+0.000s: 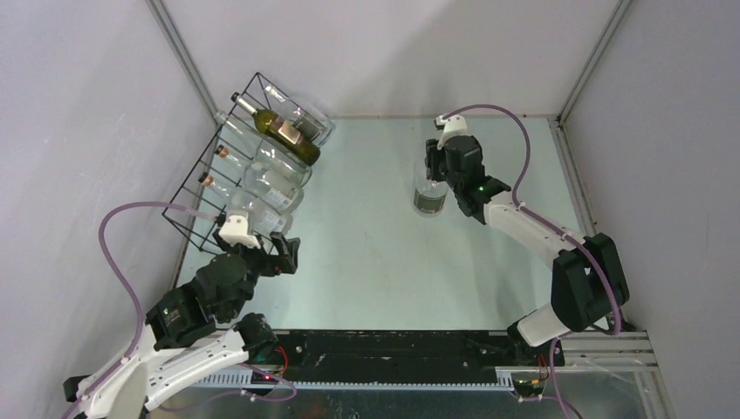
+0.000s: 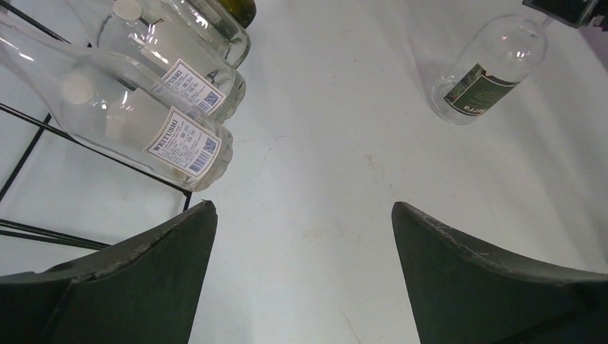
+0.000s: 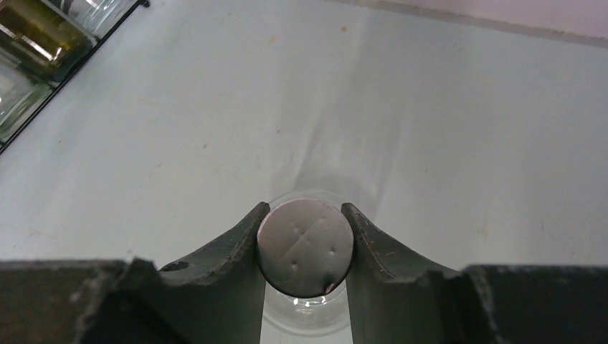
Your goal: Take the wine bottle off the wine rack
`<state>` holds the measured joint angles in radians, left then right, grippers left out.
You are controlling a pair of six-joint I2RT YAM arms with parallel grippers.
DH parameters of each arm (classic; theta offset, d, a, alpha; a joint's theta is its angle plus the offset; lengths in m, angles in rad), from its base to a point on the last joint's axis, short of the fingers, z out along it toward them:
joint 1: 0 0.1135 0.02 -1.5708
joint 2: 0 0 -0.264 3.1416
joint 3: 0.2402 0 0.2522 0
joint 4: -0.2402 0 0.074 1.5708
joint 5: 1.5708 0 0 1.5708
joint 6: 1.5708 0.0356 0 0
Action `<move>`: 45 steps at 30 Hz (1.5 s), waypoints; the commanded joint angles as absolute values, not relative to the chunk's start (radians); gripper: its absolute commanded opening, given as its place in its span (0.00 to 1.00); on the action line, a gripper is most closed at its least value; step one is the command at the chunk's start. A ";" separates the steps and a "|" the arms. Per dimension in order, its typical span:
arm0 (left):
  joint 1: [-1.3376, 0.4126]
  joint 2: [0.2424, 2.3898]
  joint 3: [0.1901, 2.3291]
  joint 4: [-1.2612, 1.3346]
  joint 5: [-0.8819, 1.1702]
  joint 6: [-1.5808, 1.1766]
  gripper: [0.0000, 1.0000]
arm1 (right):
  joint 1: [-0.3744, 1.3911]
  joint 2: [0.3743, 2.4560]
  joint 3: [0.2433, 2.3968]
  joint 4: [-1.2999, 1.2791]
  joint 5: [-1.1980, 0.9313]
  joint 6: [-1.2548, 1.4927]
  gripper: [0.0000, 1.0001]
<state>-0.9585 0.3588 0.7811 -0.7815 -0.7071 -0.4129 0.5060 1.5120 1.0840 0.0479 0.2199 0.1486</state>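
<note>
The black wire wine rack (image 1: 196, 188) stands at the far left and holds several bottles, among them a dark green one (image 1: 284, 129) and clear ones with white labels (image 2: 183, 140). A clear wine bottle with a dark label (image 1: 429, 197) stands upright on the table at centre right; it also shows in the left wrist view (image 2: 487, 75). My right gripper (image 1: 434, 166) is shut on its silver cap (image 3: 305, 247) from the side. My left gripper (image 1: 284, 255) is open and empty, just in front of the rack's near corner, with both fingers (image 2: 161, 269) above bare table.
Grey enclosure walls close in the table on the left, back and right. The rack's wire frame (image 2: 43, 129) lies close to my left gripper. A black rail (image 1: 393, 349) runs along the near edge between the arm bases.
</note>
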 commanded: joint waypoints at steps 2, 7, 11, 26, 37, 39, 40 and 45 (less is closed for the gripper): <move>-0.954 0.316 0.777 -0.796 -0.743 -0.509 0.99 | 0.423 1.557 1.179 0.265 0.173 0.105 0.00; -0.954 0.286 0.789 -0.816 -0.757 -0.504 1.00 | 0.373 1.635 1.252 0.276 0.138 0.123 0.00; -0.954 0.271 0.792 -0.824 -0.794 -0.499 1.00 | 0.367 1.671 1.277 0.268 0.108 0.087 0.01; -0.954 0.212 0.761 -0.801 -0.786 -0.499 1.00 | 0.374 1.642 1.276 0.162 0.115 0.085 0.57; -0.954 0.259 0.782 -0.812 -0.830 -0.519 1.00 | 0.386 1.488 1.297 0.092 0.104 0.076 0.85; -0.954 0.272 0.789 -0.806 -0.837 -0.518 1.00 | 0.392 1.444 1.338 0.027 0.115 0.081 0.86; -0.955 0.278 0.794 -0.803 -0.843 -0.518 1.00 | 0.396 1.415 1.364 -0.010 0.121 0.086 0.87; -0.953 0.352 0.894 -0.833 -0.904 -0.520 1.00 | 0.410 1.303 1.414 -0.267 0.143 0.187 0.86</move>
<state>-0.9585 0.2970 0.7914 -0.8387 -0.8234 -0.4984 0.3962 1.4143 1.3468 -0.0727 0.1192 0.1051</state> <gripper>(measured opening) 0.996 0.866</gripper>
